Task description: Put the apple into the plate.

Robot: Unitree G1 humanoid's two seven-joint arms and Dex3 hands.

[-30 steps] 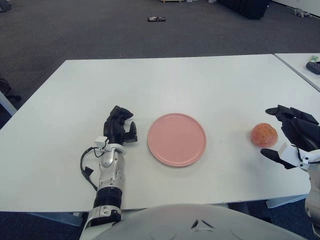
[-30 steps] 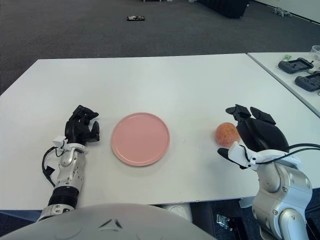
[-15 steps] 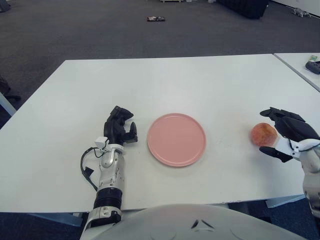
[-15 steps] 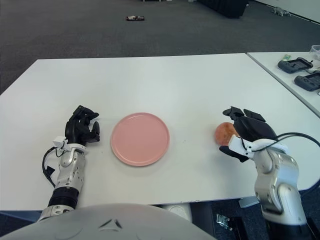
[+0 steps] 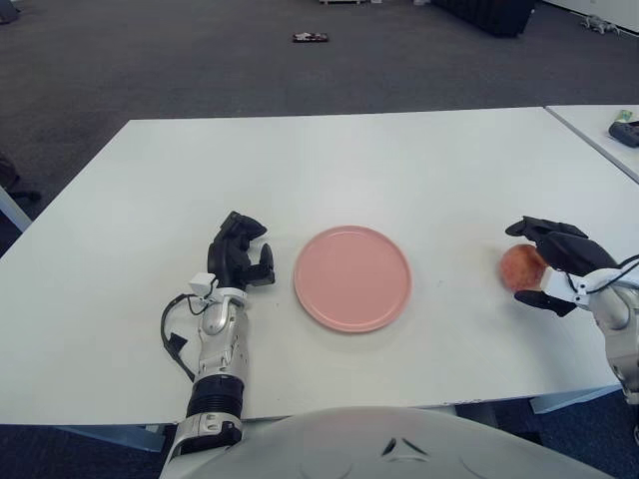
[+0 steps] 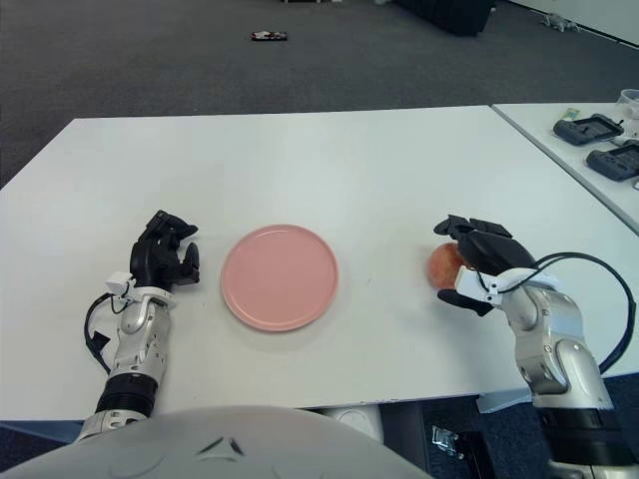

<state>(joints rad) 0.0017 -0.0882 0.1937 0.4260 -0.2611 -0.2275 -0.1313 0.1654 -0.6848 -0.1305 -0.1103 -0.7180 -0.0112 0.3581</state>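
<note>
The reddish-orange apple stands on the white table, right of the pink plate. My right hand is cupped round the apple's right side. Its black fingers reach out along the far side and the thumb lies along the near side. The fingers are still extended, not clamped, and the apple rests on the table. The plate is bare. My left hand shows left of the plate with its fingers curled and nothing in them.
A second white table stands at the right with dark controllers on it. Dark carpet lies beyond the table's far edge, with a small black object on it.
My right hand has dropped and moved left, from open beside the apple to cupped around it. The apple, plate and left hand have not moved.
</note>
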